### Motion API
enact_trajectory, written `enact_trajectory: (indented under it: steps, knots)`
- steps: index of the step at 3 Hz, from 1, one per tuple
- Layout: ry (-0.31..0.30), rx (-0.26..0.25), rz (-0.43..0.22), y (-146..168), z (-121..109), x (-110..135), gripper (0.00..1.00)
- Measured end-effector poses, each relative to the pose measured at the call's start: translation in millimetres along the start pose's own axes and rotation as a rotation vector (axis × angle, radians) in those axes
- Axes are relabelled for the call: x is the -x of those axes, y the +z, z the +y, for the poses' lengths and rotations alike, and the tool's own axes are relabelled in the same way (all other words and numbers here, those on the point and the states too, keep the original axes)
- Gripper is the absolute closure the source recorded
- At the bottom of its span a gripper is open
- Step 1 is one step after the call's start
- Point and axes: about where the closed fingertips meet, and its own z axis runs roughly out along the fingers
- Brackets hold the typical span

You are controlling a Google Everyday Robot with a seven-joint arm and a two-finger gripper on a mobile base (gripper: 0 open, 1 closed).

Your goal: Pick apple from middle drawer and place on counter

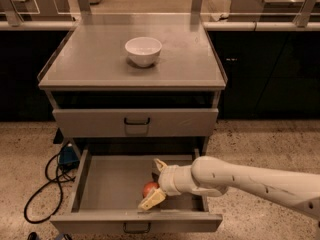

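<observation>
The middle drawer (107,184) is pulled out at the bottom of the grey cabinet. The small red-orange apple (149,188) lies on its floor near the front right. My gripper (154,183) reaches in from the right on a white arm. Its two pale fingers stand open on either side of the apple, one behind it and one (152,200) in front. The apple rests on the drawer floor between them. The counter (100,59) is the flat grey cabinet top above.
A white bowl (143,50) stands on the counter at mid-back. A shut drawer front with a black loop handle (137,121) sits above the open drawer. A black cable and a blue object (66,156) lie on the speckled floor to the left.
</observation>
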Motion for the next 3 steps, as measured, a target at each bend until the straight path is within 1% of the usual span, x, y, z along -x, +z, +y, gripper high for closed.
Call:
enact_trajectory:
  steps: [1, 2, 3]
  knots:
    - [-0.048, -0.064, 0.143, 14, 1, -2, 0.0]
    - [-0.094, -0.099, 0.162, 31, -5, 8, 0.0]
    - [-0.067, -0.073, 0.078, 37, -18, 1, 0.0]
